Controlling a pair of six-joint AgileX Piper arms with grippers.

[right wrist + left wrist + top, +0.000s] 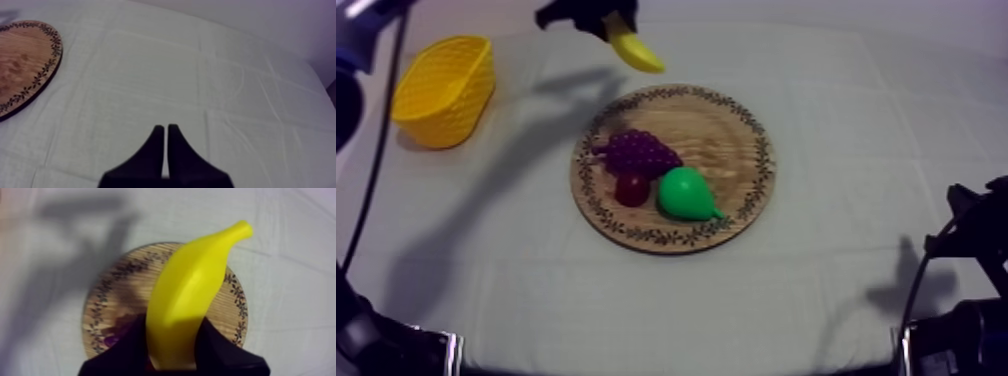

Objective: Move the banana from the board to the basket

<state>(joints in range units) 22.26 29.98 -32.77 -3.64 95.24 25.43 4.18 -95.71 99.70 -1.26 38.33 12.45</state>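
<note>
My left gripper (608,22) hangs in the air beyond the far rim of the round wooden board (736,150), shut on the yellow banana (634,50). In the left wrist view the banana (187,293) stands between the black fingers (127,350), high above the board (107,295). The yellow basket (444,88) sits at the far left of the table, apart from the gripper. My right gripper (166,131) rests over bare cloth with its fingers together as a narrow wedge; the board's rim (47,70) lies off to its side.
On the board lie a purple bunch of grapes (638,152), a small red fruit (631,189) and a green pear (688,195). Grey-white cloth covers the table. My right arm (966,250) sits low at the right edge.
</note>
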